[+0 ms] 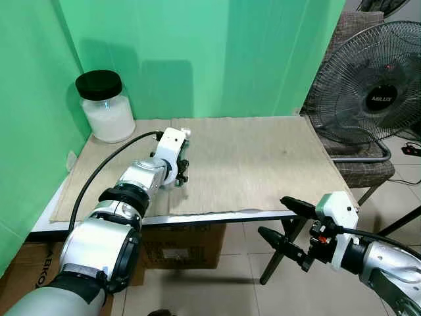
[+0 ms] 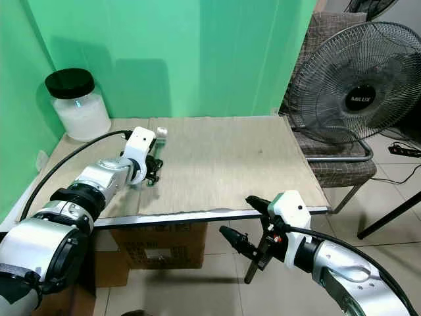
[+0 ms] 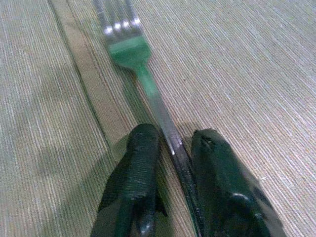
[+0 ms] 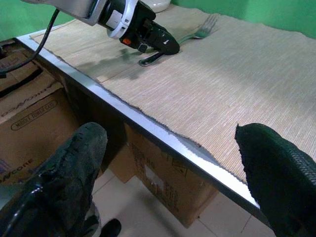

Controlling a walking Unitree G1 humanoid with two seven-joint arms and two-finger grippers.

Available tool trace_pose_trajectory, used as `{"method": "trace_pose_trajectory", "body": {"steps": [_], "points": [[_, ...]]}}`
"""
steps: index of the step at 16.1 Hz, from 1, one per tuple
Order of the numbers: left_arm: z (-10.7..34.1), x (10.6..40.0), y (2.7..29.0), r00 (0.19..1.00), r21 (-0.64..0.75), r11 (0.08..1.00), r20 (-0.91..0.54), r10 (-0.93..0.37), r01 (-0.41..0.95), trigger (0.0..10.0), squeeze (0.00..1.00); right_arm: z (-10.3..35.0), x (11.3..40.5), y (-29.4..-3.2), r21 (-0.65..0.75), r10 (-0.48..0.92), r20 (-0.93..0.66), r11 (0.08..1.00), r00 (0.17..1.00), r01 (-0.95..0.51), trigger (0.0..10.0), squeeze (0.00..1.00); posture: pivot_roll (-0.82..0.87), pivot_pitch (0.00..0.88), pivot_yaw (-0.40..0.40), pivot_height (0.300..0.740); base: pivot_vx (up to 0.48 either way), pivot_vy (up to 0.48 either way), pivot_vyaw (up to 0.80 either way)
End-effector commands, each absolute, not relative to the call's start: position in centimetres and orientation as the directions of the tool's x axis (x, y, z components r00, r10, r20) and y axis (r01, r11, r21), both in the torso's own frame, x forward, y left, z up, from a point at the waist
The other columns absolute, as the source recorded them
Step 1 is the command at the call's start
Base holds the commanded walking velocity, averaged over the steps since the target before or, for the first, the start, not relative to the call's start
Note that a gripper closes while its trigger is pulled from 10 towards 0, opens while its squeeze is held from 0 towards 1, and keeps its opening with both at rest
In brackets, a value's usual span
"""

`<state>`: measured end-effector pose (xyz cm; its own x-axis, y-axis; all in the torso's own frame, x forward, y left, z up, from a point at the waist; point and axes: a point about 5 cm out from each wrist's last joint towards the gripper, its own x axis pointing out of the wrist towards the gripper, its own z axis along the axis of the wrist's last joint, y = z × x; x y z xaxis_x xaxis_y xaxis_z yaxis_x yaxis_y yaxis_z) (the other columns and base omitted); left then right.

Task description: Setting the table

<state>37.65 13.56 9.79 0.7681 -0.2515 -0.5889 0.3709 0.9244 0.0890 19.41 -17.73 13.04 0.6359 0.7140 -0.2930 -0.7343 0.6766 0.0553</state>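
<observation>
Right tool (image 1: 284, 222) idle, fingers spread; left tool (image 3: 170, 148) clamps fork (image 3: 129, 47) on table (image 2: 223, 158). Placing step; next: release, retract.

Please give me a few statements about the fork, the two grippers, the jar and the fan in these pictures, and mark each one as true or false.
1. The left gripper has its jaws around the handle of the silver metal fork, which lies on the beige woven table mat. True.
2. The right gripper rests on the mat, jaws shut. False: it hangs open off the table's front edge, above the floor.
3. The glass jar with the black lid stands at the back left corner of the table. True.
4. The black electric fan stands on the table. False: it stands beside the table, on the robot's right.
</observation>
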Motion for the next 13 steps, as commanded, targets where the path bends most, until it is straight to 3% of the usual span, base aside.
{"method": "trace_pose_trajectory", "body": {"steps": [1, 13], "points": [[9.5, 37.5, 13.7, 0.750, 0.091, 0.922, -0.615, -0.245, 0.376, 0.0, 0.00, 13.4, 19.3, -17.5, 0.033, 0.727, -0.292, 0.657, 0.622, -0.753, 10.0, 0.00, -0.10, 0.000, 0.009, 0.740, 0.000, 0.000, 0.00], [10.7, 38.1, 13.5, 0.787, 0.092, 0.902, -0.531, -0.314, 0.422, 0.0, 0.00, 13.5, 19.5, -17.4, 0.020, 0.724, -0.285, 0.660, 0.629, -0.751, 10.0, 0.00, -0.09, 0.000, 0.012, 0.740, 0.000, 0.000, 0.00]]}}
